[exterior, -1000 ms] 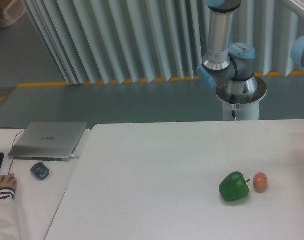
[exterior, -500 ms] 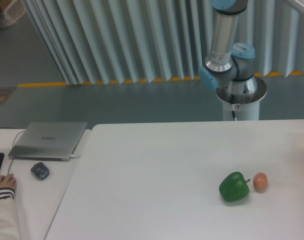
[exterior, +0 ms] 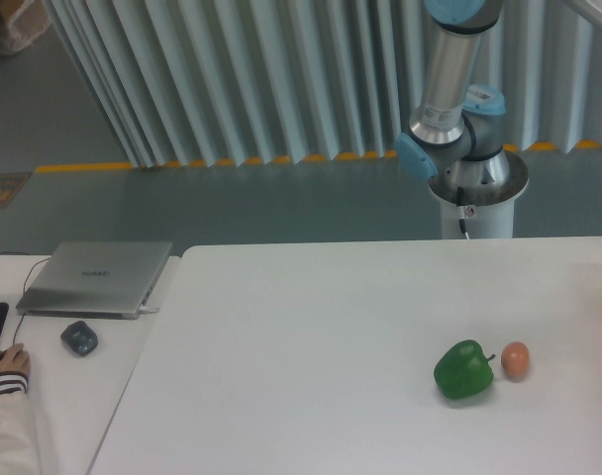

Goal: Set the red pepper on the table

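Note:
The red pepper is out of view. My gripper is out of view too; only the arm's base and lower links (exterior: 454,119) show behind the far edge of the table, rising out of the top of the frame. The white table (exterior: 301,336) fills the lower part of the view.
A green bell pepper (exterior: 464,370) and a small orange-tan egg-shaped thing (exterior: 516,359) lie side by side at the table's right. On the lighter side desk at left are a silver laptop (exterior: 95,277), a mouse (exterior: 79,338) and a person's hand (exterior: 6,364).
The arm's upright link has swung slightly to the right, and the blue joint at the right edge has left the frame. The objects on the table have not moved.

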